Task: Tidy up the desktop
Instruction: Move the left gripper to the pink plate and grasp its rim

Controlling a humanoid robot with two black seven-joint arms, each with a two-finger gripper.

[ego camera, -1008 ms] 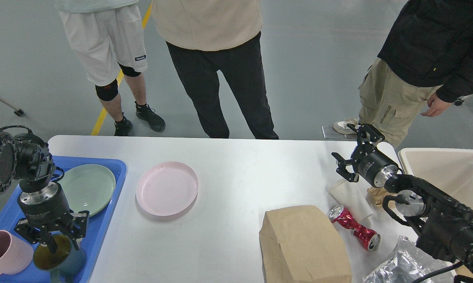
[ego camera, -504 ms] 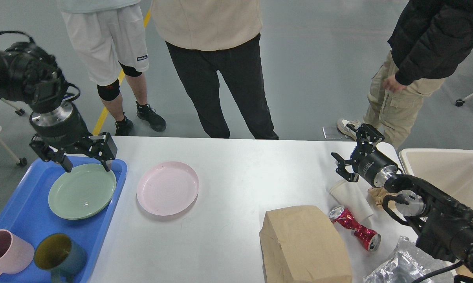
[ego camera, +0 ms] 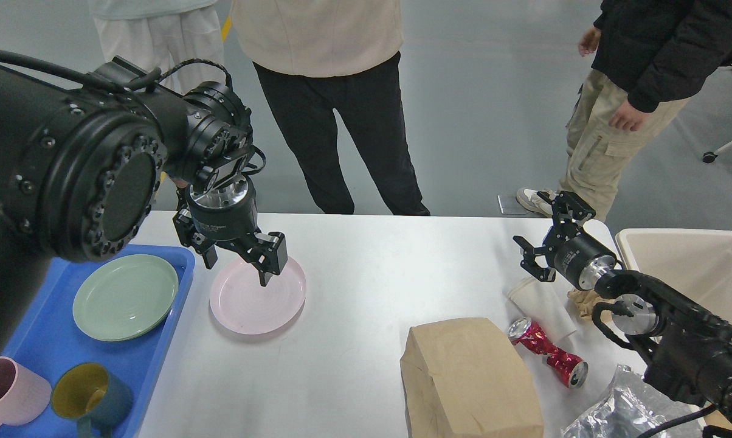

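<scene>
Hovering over the pink plate (ego camera: 258,296), my left gripper (ego camera: 238,263) points down with its two fingers spread apart and nothing between them; whether a fingertip touches the plate I cannot tell. The plate lies flat on the desktop (ego camera: 372,274), the wide white surface filling the middle of the head view, just beside the blue tray (ego camera: 159,347) at its left end. Inside that tray sit a green plate (ego camera: 125,297), a pink mug (ego camera: 7,392) and a dark teal mug (ego camera: 89,390), the two mugs side by side at the near end. Toward the desktop's right end, my right gripper (ego camera: 548,237) is held above the surface, fingers parted and empty, near a white paper cup (ego camera: 539,301) lying on its side. A crushed red can (ego camera: 548,351) lies just beside a brown paper bag (ego camera: 469,377), with crumpled silver foil (ego camera: 615,413) at the near right corner. A beige bin (ego camera: 694,267) stands past the right edge, and three people stand behind the far side.
</scene>
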